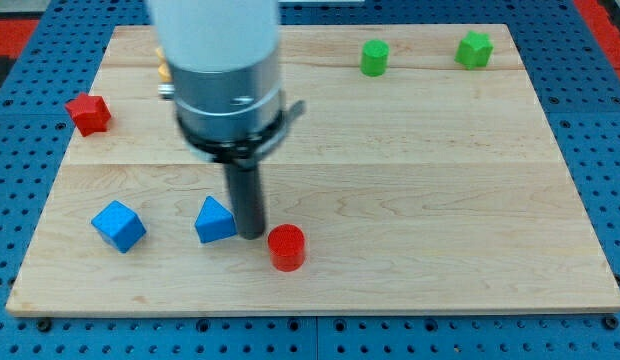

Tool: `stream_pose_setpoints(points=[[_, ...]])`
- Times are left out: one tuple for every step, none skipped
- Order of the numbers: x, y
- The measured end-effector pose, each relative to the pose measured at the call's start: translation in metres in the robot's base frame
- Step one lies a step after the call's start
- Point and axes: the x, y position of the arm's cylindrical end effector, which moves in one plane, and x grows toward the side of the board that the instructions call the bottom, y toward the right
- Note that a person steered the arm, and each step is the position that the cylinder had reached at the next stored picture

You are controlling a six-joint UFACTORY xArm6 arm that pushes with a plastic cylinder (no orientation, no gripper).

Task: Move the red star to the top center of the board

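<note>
The red star lies near the board's left edge, in the upper left part of the view. My tip rests on the board in the lower middle, far to the right of and below the star. It stands between the blue triangle just to its left and the red cylinder just to its lower right. Whether it touches either I cannot tell.
A blue cube sits at the lower left. A green cylinder and a green block sit along the top right. A small yellow piece peeks out behind the arm's body. The wooden board lies on a blue pegboard.
</note>
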Motion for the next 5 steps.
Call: stream_pose_setpoints(points=[[-0.011,-0.043],[-0.021,-0.027],[-0.066,-0.017],[-0.078,-0.104],[-0.088,-0.218]])
